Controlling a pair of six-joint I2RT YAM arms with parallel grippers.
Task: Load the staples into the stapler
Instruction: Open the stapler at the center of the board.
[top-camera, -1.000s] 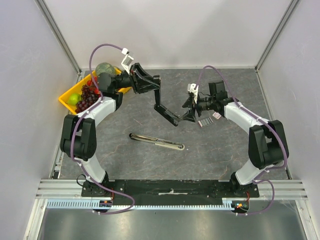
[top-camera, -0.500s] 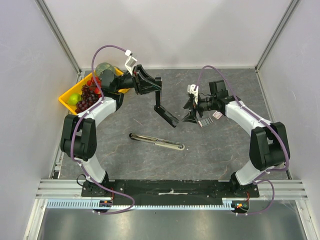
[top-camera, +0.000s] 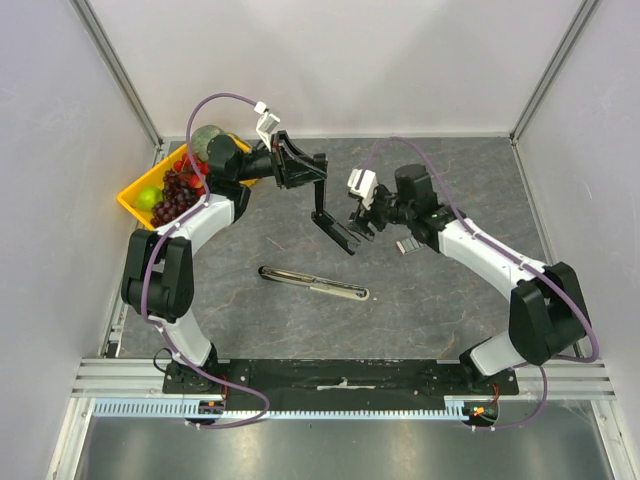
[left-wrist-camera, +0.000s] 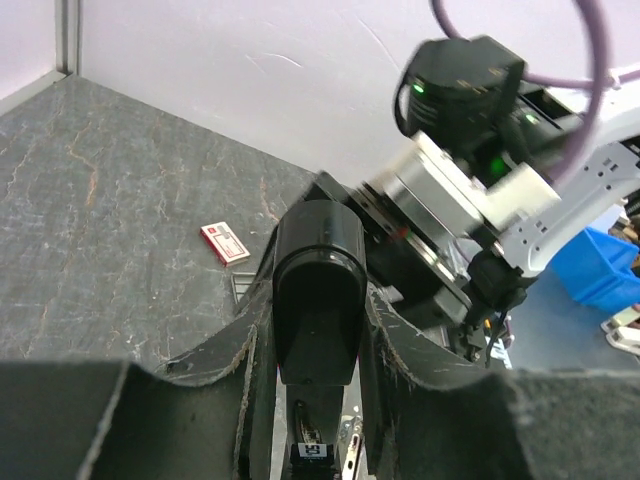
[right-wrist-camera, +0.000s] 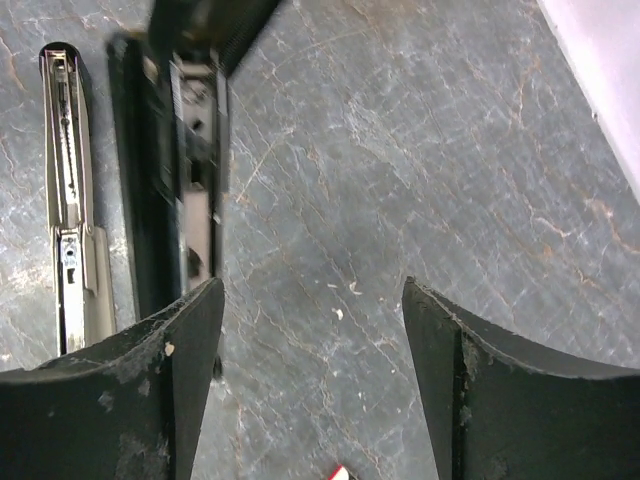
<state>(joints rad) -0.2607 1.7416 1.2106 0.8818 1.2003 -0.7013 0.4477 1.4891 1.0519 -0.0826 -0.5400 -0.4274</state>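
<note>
The stapler's metal magazine is laid mid-table. Just behind it, the stapler body is held clear of the surface. The staple box is found behind and right of it. The fruit tray, with grapes in it, is set far behind-left.

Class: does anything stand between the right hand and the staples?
Only its own wrist: the open right hand faces the stapler in the left hand, while the staples lie behind it.
</note>
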